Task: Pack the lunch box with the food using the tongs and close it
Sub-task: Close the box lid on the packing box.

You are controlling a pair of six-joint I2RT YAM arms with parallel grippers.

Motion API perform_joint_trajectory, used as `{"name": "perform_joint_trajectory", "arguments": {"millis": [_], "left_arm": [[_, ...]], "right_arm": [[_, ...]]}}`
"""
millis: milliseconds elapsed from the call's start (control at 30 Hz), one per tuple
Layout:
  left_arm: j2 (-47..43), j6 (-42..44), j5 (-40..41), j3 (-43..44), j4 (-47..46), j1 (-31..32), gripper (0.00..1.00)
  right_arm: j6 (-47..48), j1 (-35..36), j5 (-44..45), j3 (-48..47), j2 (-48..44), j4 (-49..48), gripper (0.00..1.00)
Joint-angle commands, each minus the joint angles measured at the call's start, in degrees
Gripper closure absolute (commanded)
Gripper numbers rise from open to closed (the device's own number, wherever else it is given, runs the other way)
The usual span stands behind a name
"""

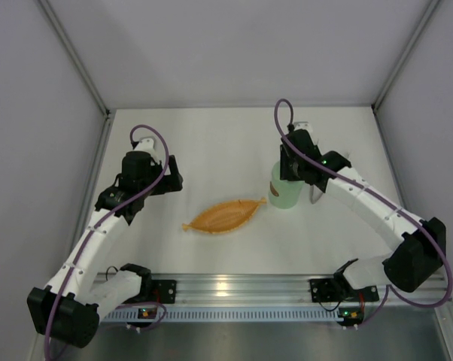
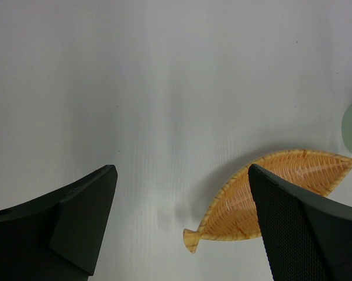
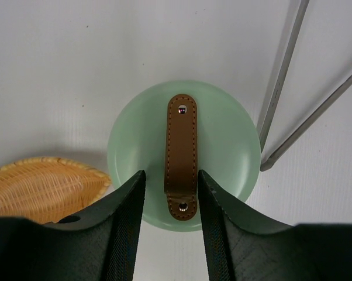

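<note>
**A:** Since the lid is sitting on the lunch box, right of the orange dish, are we nearly done?

**B:** We think so. We see no food anywhere and the dish holds nothing, so it's probably packed. The tongs lie on the counter just beside the box. Our right end effector straddles the lid's brown handle, fingers narrowly apart; we can't tell if it's pinching. Our left end effector hangs wide apart, holding nothing. What's left, we reckon: check the lid's seated, then let go.
</note>
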State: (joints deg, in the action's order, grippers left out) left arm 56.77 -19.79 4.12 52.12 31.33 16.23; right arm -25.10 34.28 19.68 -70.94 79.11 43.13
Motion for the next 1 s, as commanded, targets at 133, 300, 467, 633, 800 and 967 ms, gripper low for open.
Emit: {"name": "perform_joint_trajectory", "arguments": {"millis": [133,300,467,633,800,967], "left_arm": [[-0.3,0.1,0.9,0.8,-0.6,0.2,0.01],[-0.2,0.0,1.0,0.9,-0.6,0.2,0.01],[-0.2,0.0,1.2,0.9,-0.5,0.2,0.01],[-0.2,0.1,1.2,1.0,-0.4,0.2,0.01],[-0.3,0.0,1.3,1.0,-0.5,0.2,0.01],[-0.3,0.1,1.7,1.1,-0.5,0.2,0.01]], "right_arm": [[-0.9,0.8,-2.9,8.1,3.8,3.7,0.59],[-1.1,0.8,-2.5,8.8,2.9,3.6,0.59],[-1.2,0.9,-1.0,4.9,1.5,5.2,0.59],[-0.7,0.8,1.6,-0.2,0.6,7.8,0.56],[-0.7,0.7,4.0,-6.2,-0.5,9.3,0.54],[-0.4,0.4,6.2,-11.0,-1.8,7.7,0.52]]}}
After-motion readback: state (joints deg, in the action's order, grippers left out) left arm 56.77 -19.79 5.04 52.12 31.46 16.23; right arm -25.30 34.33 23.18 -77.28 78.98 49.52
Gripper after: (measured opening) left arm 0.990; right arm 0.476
